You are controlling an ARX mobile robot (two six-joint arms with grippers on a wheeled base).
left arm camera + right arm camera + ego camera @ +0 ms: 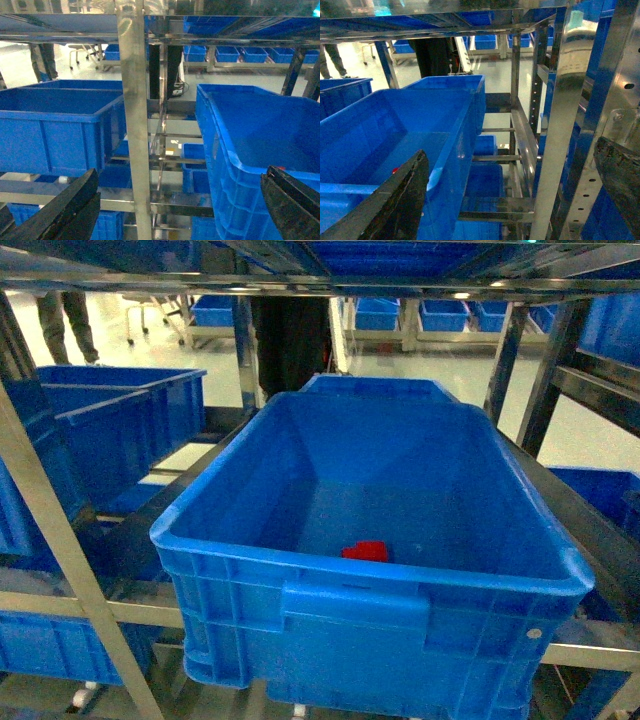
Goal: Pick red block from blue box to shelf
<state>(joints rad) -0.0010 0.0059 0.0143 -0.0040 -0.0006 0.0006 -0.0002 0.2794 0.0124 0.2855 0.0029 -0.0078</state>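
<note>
Both claws hang wide open and grip nothing: the left claw (175,200) before a steel upright, the right claw (520,195) beside the box's right wall. Red block (365,551) lies on the box floor near the front wall, mostly hidden by the rim, so its facing cannot be told. Blue box (300,570) sits on the shelf (60,540), long axis running away from the robot. More blue crates (120,420) sit on the left and on racks behind, over a pale glossy floor (420,365).
</note>
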